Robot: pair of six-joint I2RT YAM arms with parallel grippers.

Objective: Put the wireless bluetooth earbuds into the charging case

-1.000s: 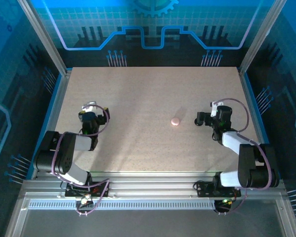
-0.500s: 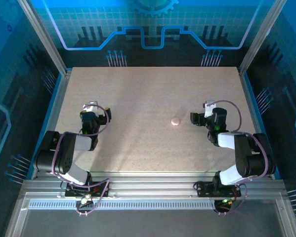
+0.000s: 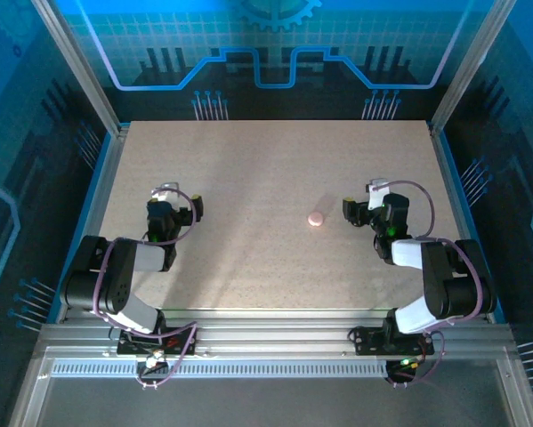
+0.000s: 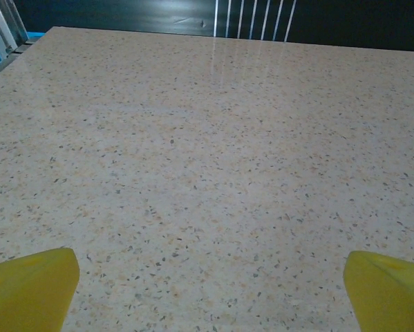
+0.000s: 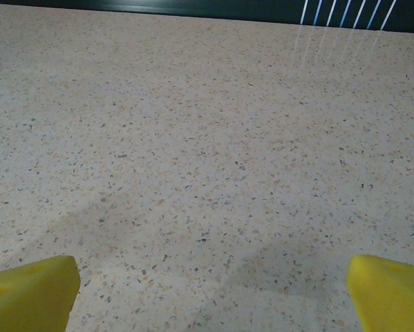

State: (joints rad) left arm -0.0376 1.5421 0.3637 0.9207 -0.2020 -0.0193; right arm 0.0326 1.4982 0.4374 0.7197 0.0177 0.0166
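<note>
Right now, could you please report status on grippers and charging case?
Left gripper open, empty. Right gripper open, empty. Charging case on table, left of right gripper, untouched. Nothing between them.

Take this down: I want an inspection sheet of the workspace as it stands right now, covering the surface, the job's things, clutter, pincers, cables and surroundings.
Surface: speckled beige table, flat and bare around both arms.
Job's things: small round pink case lies on the table right of centre; too small to tell whether it is open or what it holds.
Clutter: nothing seen.
Pincers: left pincer open, nothing between its yellow tips; right pincer open, nothing between its tips, close to the case but apart from it.
Cables: purple cables loop along each arm, clear of the case.
Surroundings: metal frame around the table, blue patterned walls behind.
</note>
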